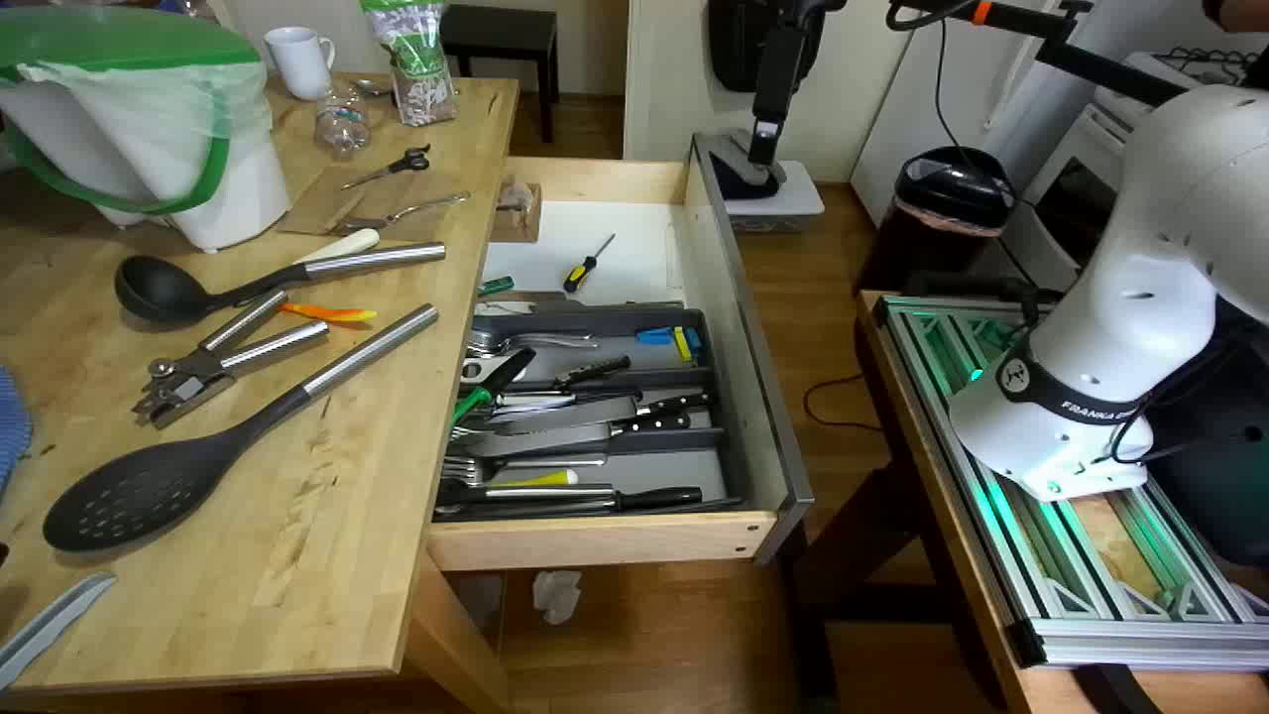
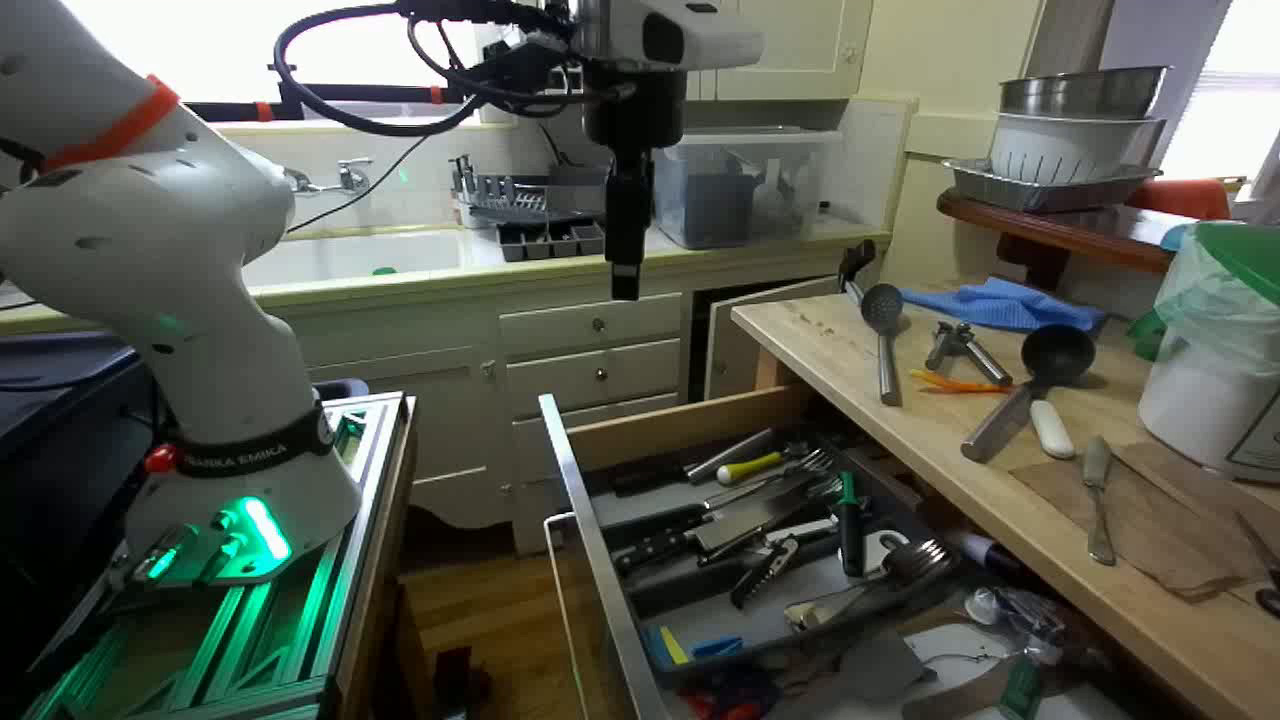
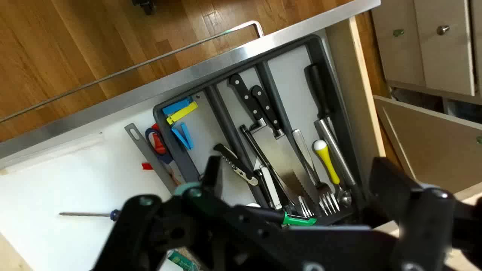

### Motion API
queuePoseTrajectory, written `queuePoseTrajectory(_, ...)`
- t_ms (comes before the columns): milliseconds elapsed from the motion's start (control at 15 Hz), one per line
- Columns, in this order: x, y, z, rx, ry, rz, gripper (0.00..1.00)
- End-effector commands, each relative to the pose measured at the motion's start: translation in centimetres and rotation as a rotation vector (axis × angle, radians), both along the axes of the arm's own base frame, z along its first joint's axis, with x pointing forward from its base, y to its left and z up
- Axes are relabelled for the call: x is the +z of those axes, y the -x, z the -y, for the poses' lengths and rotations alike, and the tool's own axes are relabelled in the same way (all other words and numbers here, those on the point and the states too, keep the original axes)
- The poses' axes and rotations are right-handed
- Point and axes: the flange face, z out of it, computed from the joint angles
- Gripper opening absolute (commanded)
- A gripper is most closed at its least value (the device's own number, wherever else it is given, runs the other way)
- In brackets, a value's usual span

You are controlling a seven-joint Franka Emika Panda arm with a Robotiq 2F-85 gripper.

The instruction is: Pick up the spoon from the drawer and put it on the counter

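Observation:
The spoon, with a yellow handle and small silver bowl, lies in the cutlery tray beside a fork and a steel-and-black handle in the wrist view (image 3: pixel 326 160). Its yellow handle also shows in both exterior views (image 1: pixel 550 479) (image 2: pixel 750 468). The drawer (image 1: pixel 605 543) is pulled out; its metal front also shows in the wrist view (image 3: pixel 226 57). The light-wood counter (image 1: pixel 297 585) stands beside the drawer, also in an exterior view (image 2: pixel 835 345). My gripper (image 3: pixel 301 174) is open and empty, fingers wide apart. It hangs above the drawer, apart from the spoon, pointing down in an exterior view (image 2: pixel 625 283).
Two black-handled knives (image 3: pixel 256 103), a fork (image 3: pixel 327 197) and a green-tipped peeler (image 3: pixel 299 220) lie near the spoon. Tray dividers (image 3: pixel 276 96) rise between compartments. On the counter lie a slotted spoon (image 1: pixel 149 496), ladle (image 1: pixel 164 290), can opener (image 1: pixel 198 377) and white bucket (image 1: pixel 238 198).

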Motion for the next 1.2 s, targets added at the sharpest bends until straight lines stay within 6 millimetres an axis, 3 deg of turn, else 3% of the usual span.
queuePoseTrajectory(0,0.0,0.0,0.0,0.000,0.000,-0.001,1.00)
queuePoseTrajectory(600,0.0,0.0,0.0,0.000,0.000,-0.001,1.00)
queuePoseTrajectory(1133,-5.8,-8.9,-5.5,0.135,0.045,0.220,1.00)
